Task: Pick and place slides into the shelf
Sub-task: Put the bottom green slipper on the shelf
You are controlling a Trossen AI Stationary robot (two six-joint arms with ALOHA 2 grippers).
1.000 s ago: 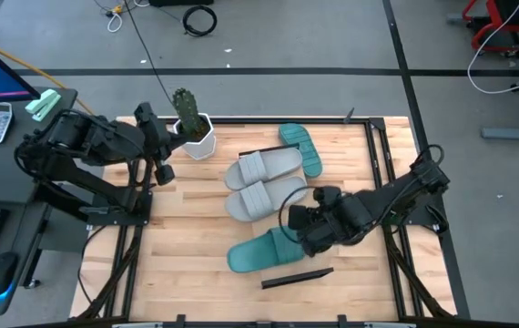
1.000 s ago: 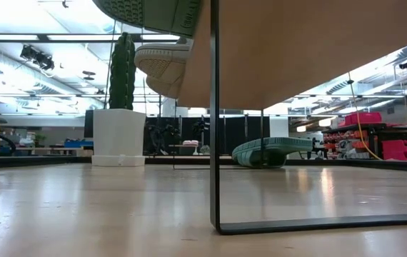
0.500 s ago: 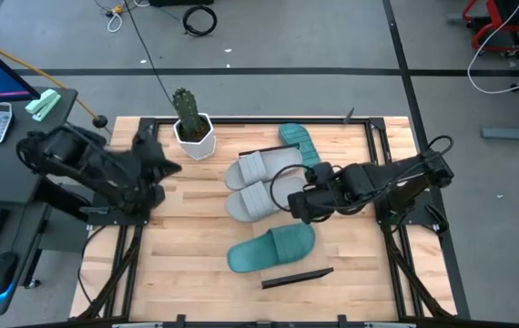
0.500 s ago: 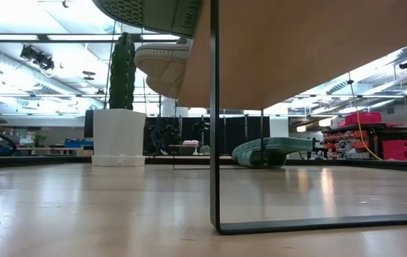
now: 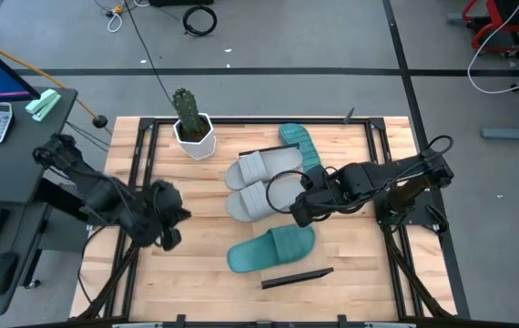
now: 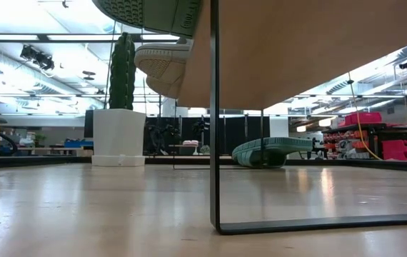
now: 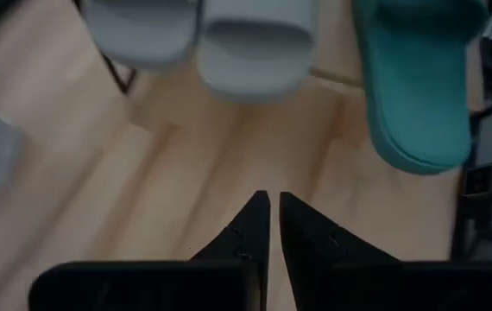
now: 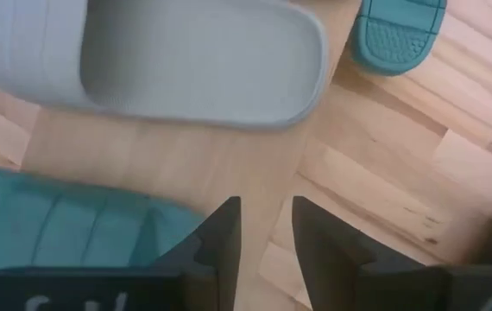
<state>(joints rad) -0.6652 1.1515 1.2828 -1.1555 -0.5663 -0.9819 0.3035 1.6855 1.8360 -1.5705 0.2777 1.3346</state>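
Two light grey slides [image 5: 264, 168] [image 5: 261, 198] and one teal slide [image 5: 273, 248] lie side by side on the shelf [image 6: 318, 50], whose black end frame [image 5: 298, 276] shows near the table's near edge. In the low view their ends overhang the board. The second teal slide [image 5: 300, 148] rests sole up on the tabletop at the far end. My right gripper [image 5: 297, 210] [image 8: 263, 216] is open, hovering between the nearer grey slide [image 8: 186, 60] and the near teal slide [image 8: 56, 229]. My left gripper [image 5: 170, 231] [image 7: 274, 203] is shut above bare wood, left of the slides.
A cactus in a white pot [image 5: 191, 132] stands at the table's far left corner. Black frame rails [image 5: 389, 173] run along the table's left and right sides. Bare wood [image 5: 196, 264] lies left of the slides. A desk with a keyboard and calculator stands beyond the left edge.
My left arm has swung from beside the cactus toward the near edge and the table's middle, ending left of the slides. My right gripper has drawn off the near teal slide's end toward the far edge, stopping beside the nearer grey slide. The slides have stayed put.
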